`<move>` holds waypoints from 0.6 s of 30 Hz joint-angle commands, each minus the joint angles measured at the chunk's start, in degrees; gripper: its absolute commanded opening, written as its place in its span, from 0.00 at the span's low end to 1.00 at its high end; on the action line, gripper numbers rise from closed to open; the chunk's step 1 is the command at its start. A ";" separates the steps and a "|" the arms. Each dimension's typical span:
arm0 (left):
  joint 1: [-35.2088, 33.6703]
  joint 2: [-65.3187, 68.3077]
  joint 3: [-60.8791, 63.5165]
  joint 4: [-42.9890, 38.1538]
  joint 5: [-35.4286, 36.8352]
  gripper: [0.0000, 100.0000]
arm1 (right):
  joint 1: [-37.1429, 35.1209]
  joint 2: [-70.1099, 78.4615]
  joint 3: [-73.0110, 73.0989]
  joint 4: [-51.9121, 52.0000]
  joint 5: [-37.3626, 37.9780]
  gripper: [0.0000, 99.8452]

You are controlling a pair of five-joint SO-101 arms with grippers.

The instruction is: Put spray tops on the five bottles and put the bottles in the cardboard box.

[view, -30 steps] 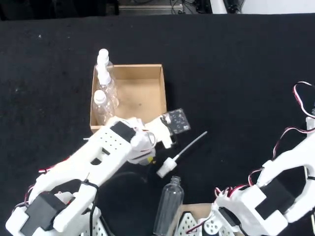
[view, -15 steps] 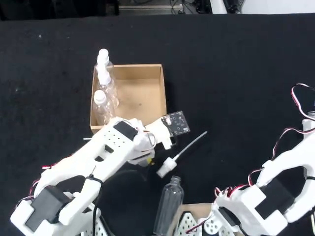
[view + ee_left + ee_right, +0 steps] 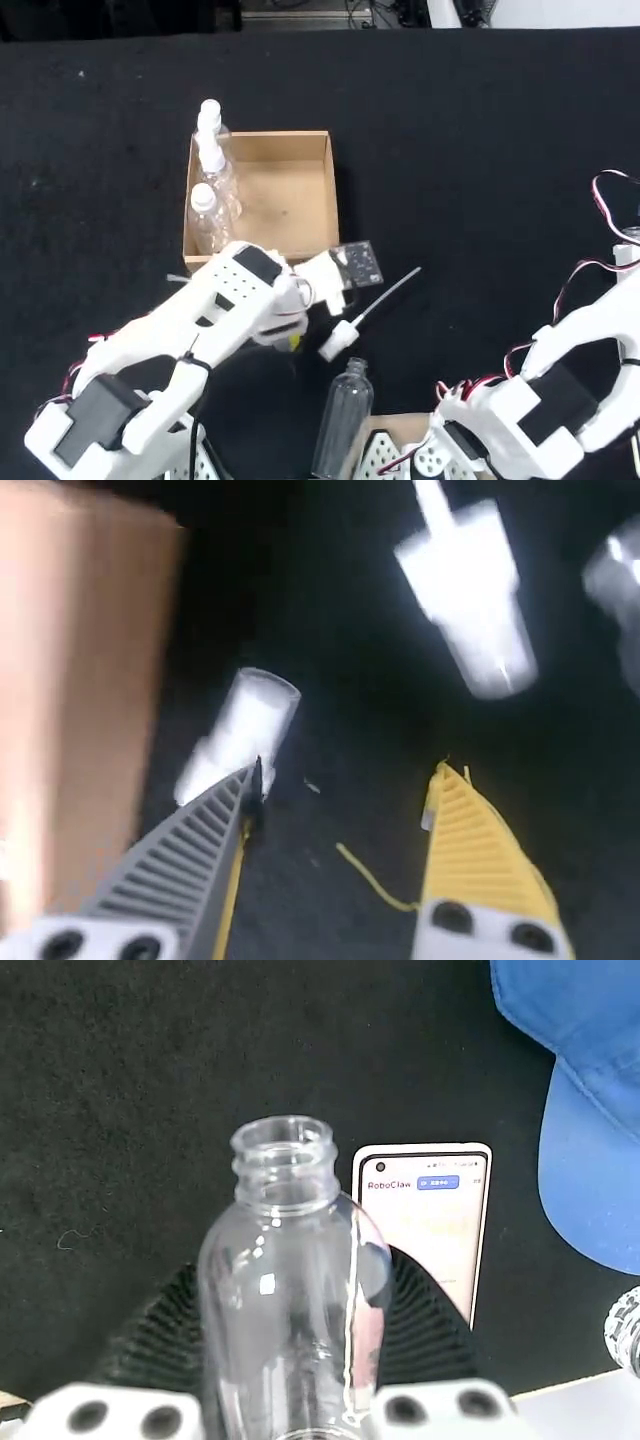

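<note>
Left arm (image 3: 215,310) low beside the box (image 3: 333,190)
The left gripper (image 3: 348,775) stands open near a spray top (image 3: 338,340); the right gripper (image 3: 300,1345) holds a bottle (image 3: 288,1250).

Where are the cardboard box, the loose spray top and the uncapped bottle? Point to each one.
cardboard box (image 3: 290,200): high view, bare floor.
loose spray top (image 3: 336,342): high view, white head.
uncapped bottle (image 3: 285,1290): right wrist view, clear body.
</note>
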 commanded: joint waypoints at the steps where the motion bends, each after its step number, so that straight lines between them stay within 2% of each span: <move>1: 0.31 -0.79 -4.70 7.21 -0.44 0.24 | 1.14 -3.82 -0.48 -0.09 0.53 0.03; 5: 0.92 -0.79 -9.10 10.81 -0.44 0.24 | 1.14 -3.82 -0.22 -0.09 0.53 0.03; 8: 0.66 -0.79 -11.12 10.02 -0.44 0.24 | 1.14 -3.82 -0.31 -0.09 0.53 0.03; 15: -0.31 -0.09 -5.41 -2.11 -1.05 0.25 | 1.14 -3.82 -0.40 -0.09 0.53 0.03; 18: -1.54 -0.09 -2.59 -5.10 -6.68 0.25 | 1.14 -3.82 -0.48 -0.09 0.53 0.03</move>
